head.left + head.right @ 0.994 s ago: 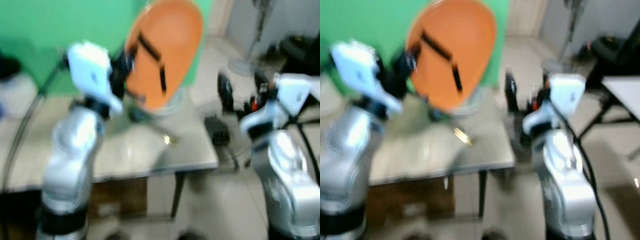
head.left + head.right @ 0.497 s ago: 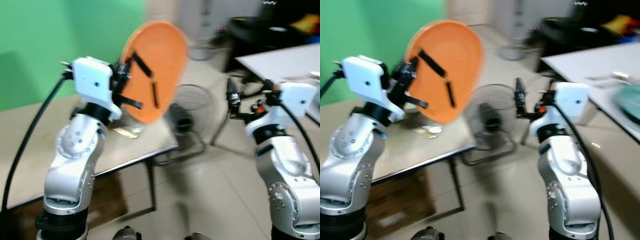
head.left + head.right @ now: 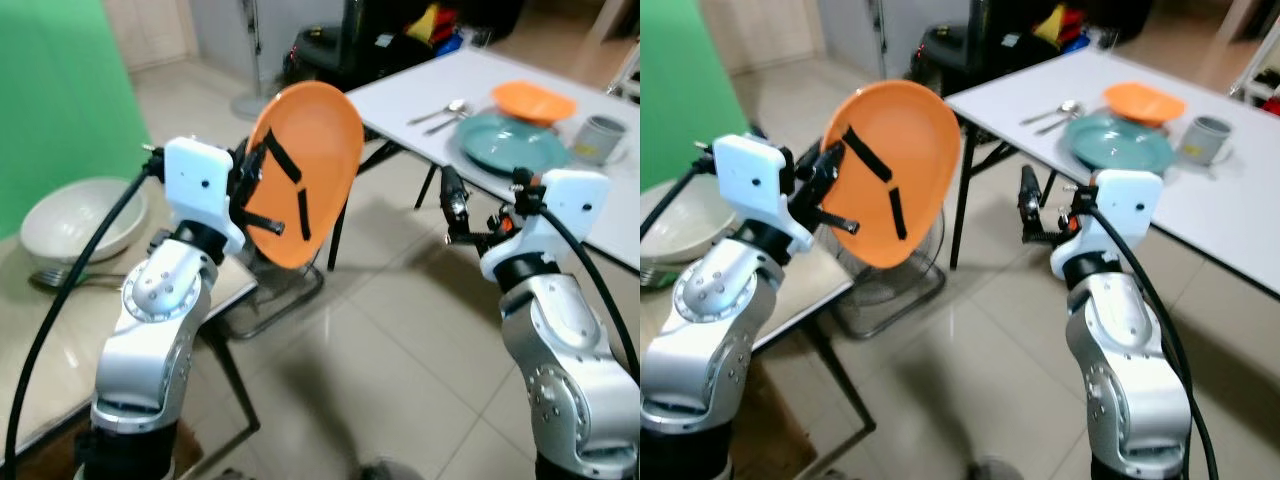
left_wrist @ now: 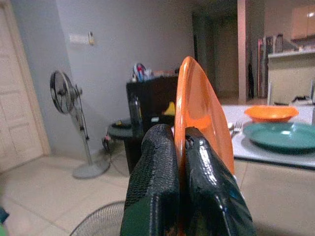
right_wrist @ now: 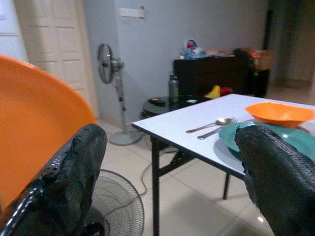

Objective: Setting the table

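Left pincer (image 3: 268,192) clamped on orange plate (image 3: 305,170), held upright, well short of white surface (image 3: 420,85). Right pincer (image 5: 172,172) apart, empty. Teal plate (image 3: 513,142) already set; orange plate not yet placed.

I see white table (image 3: 400,95), R side: teal plate (image 3: 512,143), orange bowl (image 3: 533,101) behind it, grey mug (image 3: 600,138), spoon + fork (image 3: 440,111). Beige table (image 3: 60,340), L side: white bowl (image 3: 82,217), cutlery (image 3: 60,279) just beside.
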Tool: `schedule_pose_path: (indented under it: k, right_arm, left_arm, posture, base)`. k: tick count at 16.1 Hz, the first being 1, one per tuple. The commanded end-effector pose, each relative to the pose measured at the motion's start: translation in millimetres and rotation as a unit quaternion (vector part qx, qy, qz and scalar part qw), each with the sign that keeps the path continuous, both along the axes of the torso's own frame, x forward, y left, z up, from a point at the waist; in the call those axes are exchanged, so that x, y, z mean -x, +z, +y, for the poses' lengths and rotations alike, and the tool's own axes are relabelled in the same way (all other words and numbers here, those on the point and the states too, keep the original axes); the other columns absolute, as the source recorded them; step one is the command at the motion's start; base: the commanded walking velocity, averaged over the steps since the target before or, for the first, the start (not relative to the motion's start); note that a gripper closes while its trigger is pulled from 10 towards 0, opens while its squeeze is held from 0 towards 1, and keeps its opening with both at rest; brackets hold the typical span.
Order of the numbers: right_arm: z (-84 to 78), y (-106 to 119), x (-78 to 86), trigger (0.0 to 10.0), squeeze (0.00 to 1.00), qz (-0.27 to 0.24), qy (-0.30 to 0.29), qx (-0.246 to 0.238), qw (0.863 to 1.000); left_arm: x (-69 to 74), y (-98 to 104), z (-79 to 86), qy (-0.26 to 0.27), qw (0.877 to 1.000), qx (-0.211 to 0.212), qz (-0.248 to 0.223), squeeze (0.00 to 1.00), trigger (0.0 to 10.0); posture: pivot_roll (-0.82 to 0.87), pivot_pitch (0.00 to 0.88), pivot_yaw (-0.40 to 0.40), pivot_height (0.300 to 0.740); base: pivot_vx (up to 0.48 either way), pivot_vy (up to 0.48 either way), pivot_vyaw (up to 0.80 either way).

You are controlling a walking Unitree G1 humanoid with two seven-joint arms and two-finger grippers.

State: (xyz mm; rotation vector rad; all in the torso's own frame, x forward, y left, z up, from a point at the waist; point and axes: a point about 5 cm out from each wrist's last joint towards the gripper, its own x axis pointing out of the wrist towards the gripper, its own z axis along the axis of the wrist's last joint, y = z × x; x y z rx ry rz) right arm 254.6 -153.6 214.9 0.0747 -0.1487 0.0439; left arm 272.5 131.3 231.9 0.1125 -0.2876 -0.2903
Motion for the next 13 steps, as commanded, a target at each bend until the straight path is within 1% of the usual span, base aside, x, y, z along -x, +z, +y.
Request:
schedule_pose_path:
  k: [1, 5, 6, 7, 10, 12, 13]
  right_arm:
    - [-4.0, -6.6, -0.2, 10.0, 1.00, 0.022, -0.013, 0.003, 1.000]
    - [-4.0, -14.7, -1.9, 10.0, 1.00, 0.048, -0.013, 0.009, 0.999]
    - [-3.9, -15.5, -2.0, 10.0, 1.00, 0.051, -0.013, 0.009, 0.999]
    - [-4.7, -22.3, 0.4, 10.0, 1.00, 0.070, -0.014, 0.009, 0.997]
    - [-7.4, -34.3, 3.4, 10.0, 1.00, 0.095, -0.020, 0.007, 0.995]
    - [-9.2, -38.8, 4.1, 10.0, 1.00, 0.110, -0.023, 0.005, 0.994]
    - [-9.7, -40.3, 5.2, 10.0, 1.00, 0.115, -0.024, 0.006, 0.993]
  left_arm:
    - [1.6, 4.1, -1.4, 0.000, 1.000, 0.009, -0.011, 0.00, 10.0]
    - [-0.4, -12.0, 3.1, 0.015, 0.999, 0.031, 0.023, 0.00, 10.0]
    - [-0.7, -13.2, 3.3, 0.015, 0.999, 0.031, 0.025, 0.00, 10.0]
    - [0.2, -19.2, 1.8, 0.014, 0.999, 0.023, 0.036, 0.00, 10.0]
    - [1.3, -32.4, 4.3, 0.017, 0.998, 0.028, 0.059, 0.00, 10.0]
    - [0.7, -34.5, 4.7, 0.016, 0.998, 0.029, 0.062, 0.00, 10.0]
    - [0.6, -34.7, 4.0, 0.014, 0.998, 0.027, 0.062, 0.00, 10.0]
  posture:
    - [0.10, 0.000, 0.001, 0.727]
    - [0.10, 0.000, 0.000, 0.727]
    - [0.10, 0.000, 0.000, 0.727]
    - [0.10, 0.000, 0.003, 0.727]
    - [0.10, 0.000, 0.005, 0.727]
    - [0.09, 0.000, 0.005, 0.727]
    - [0.09, 0.000, 0.006, 0.727]
  base:
    - [0.000, 0.000, -0.80]
    - [0.000, 0.000, -0.80]
    - [0.000, 0.000, -0.80]
    - [0.000, 0.000, -0.80]
    - [0.000, 0.000, -0.80]
    - [0.000, -0.270, -0.65]
    - [0.000, -0.285, 0.00]
